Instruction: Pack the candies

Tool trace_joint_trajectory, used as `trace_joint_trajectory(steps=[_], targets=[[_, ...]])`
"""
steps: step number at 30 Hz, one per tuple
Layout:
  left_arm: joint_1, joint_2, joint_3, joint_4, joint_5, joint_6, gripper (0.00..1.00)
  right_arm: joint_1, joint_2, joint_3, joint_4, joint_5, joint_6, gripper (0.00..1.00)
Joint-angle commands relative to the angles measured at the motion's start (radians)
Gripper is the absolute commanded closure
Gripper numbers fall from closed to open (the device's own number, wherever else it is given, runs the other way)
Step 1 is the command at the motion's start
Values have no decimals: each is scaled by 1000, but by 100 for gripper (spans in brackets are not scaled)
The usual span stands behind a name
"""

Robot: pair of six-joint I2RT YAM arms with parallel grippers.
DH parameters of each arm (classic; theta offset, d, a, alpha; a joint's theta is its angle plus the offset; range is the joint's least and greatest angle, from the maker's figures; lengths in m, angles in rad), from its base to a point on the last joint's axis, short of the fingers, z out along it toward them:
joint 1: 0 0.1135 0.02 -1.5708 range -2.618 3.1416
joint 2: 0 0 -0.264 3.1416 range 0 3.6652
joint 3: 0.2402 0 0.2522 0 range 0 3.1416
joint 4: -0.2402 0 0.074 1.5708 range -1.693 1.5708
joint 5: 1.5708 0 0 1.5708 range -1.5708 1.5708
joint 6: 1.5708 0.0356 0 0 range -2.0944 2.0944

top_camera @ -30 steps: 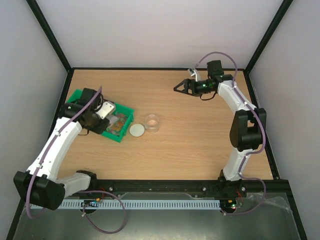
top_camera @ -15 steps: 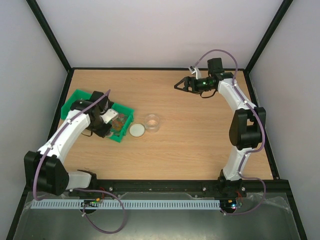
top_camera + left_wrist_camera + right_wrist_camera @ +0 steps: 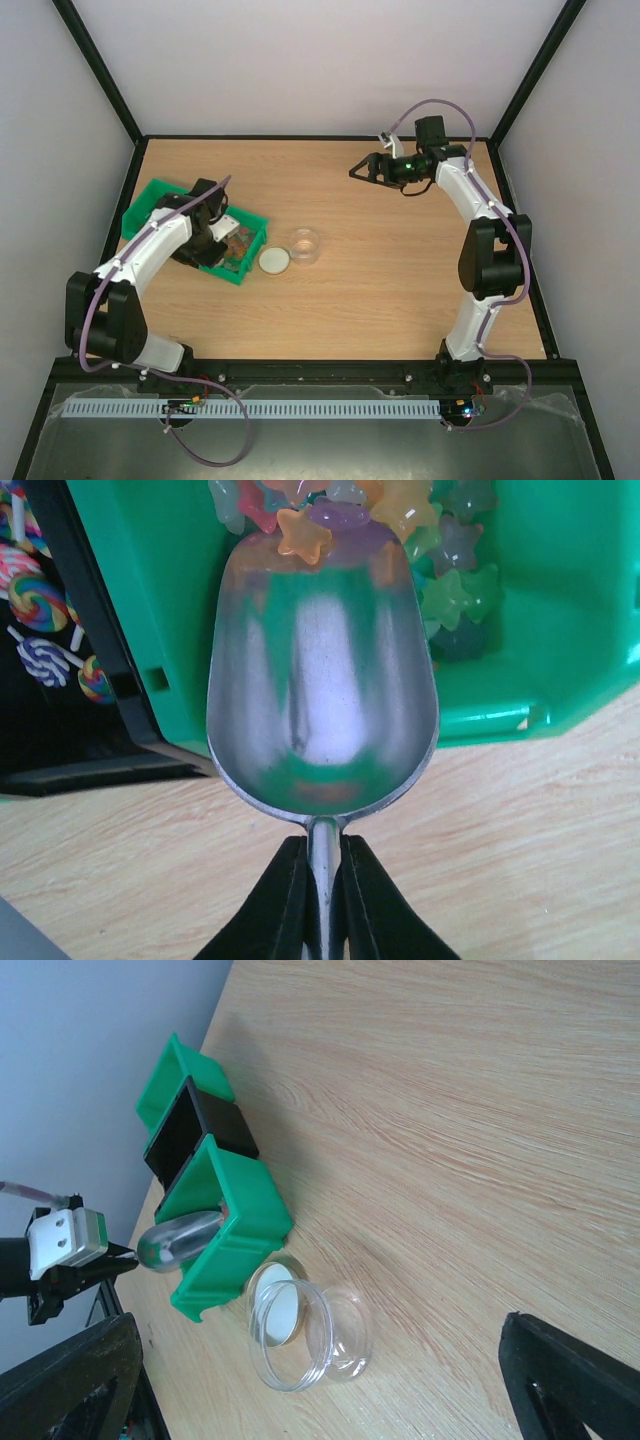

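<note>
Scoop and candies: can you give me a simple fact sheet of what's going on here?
left gripper: shut on the scoop handle
scoop: bowl empty, tip at the candies
candies: star-shaped, mixed colours, in the green bin
jar: open, looks empty, on the table right of the bin
lid: flat, beside the jar
right gripper: open, holding nothing, at the far side

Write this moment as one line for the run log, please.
left end effector: shut on scoop | scoop: bowl empty, tip at star candies in green bin | right end effector: open | jar: empty, lid beside
</note>
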Motion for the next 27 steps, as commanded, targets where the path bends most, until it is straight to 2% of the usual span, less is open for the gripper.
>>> trace_joint_trajectory(steps=[1, 9, 19, 27], targets=[[5, -5, -64, 95, -5, 3, 98, 0, -28, -16, -6, 13, 5, 1], [6, -31, -235, 382, 5, 8, 98, 0, -36, -14, -24, 22, -8, 1], [18, -69, -395, 682, 110, -5, 98, 2, -53, -23, -42, 39, -25, 1], [99, -92, -491, 857, 198, 91, 98, 0, -67, -38, -49, 50, -32, 1]])
